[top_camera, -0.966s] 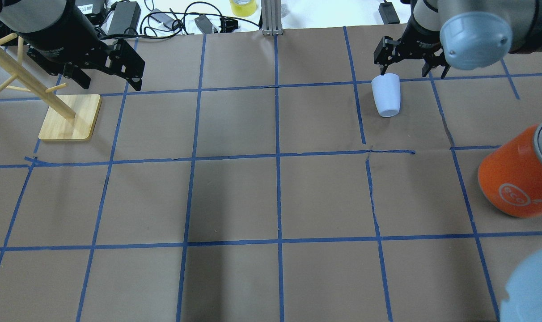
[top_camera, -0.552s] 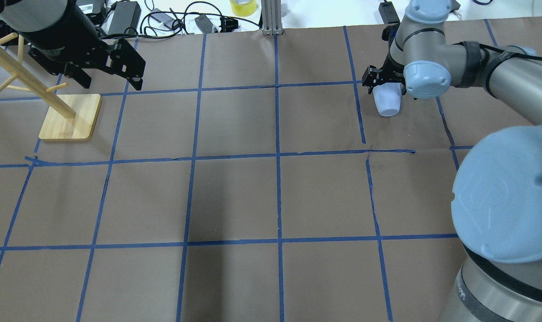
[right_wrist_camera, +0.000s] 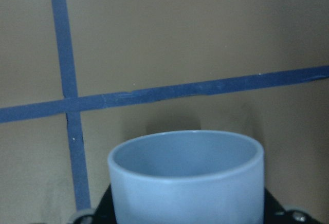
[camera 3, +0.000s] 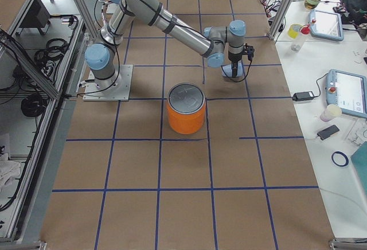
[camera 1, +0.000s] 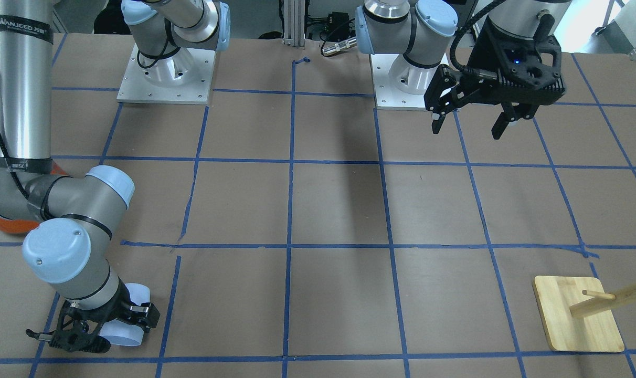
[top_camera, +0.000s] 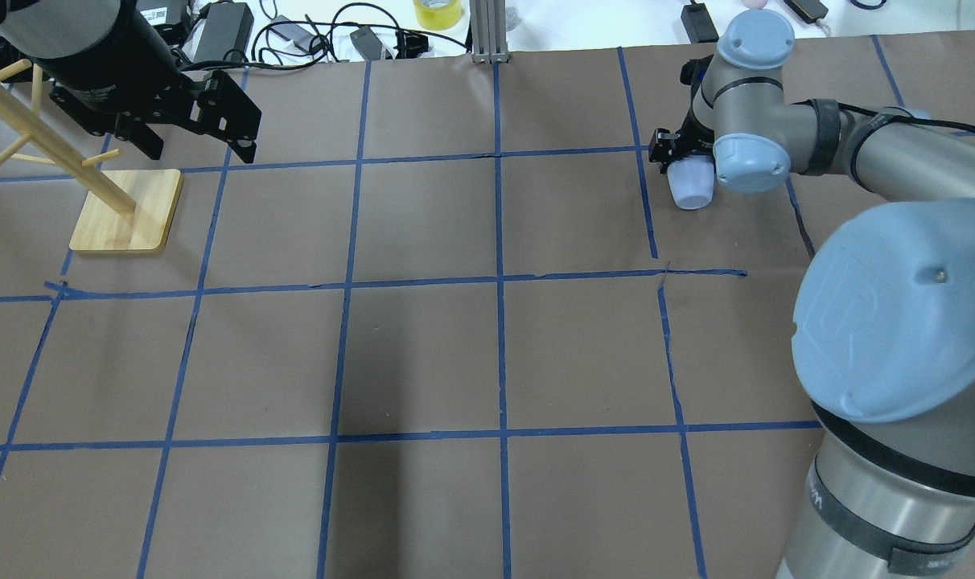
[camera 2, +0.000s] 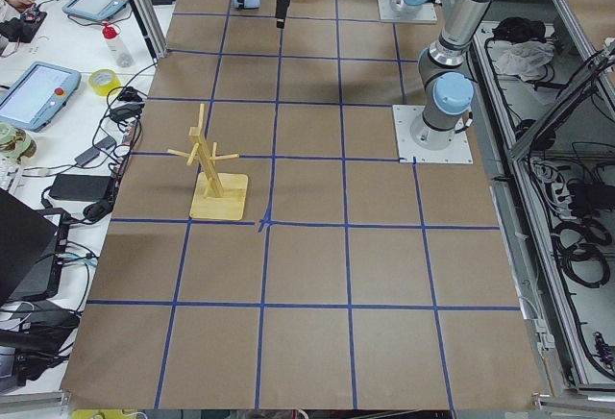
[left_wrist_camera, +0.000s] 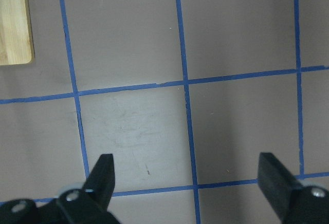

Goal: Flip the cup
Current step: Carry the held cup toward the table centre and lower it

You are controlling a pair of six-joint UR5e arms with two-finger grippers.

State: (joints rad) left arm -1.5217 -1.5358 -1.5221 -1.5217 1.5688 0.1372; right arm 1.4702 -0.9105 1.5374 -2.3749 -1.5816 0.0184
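Observation:
The cup is a small pale blue-white tumbler at the far right of the table, tilted between my right gripper's fingers. It also shows in the front view and the right side view. The right wrist view looks into its darker blue inside. My right gripper is low at the table, its jaws around the cup's sides. The wrist hides part of the cup. My left gripper is open and empty, above the table at the far left.
A wooden peg rack stands beside the left gripper. A large orange can stands near the cup on the robot's side; my right elbow hides it from overhead. Cables and a tape roll lie past the far edge.
My right gripper has come down from just above the cup to around it and is starting to close on it. The right elbow swung in over the orange can. The left arm has not moved.

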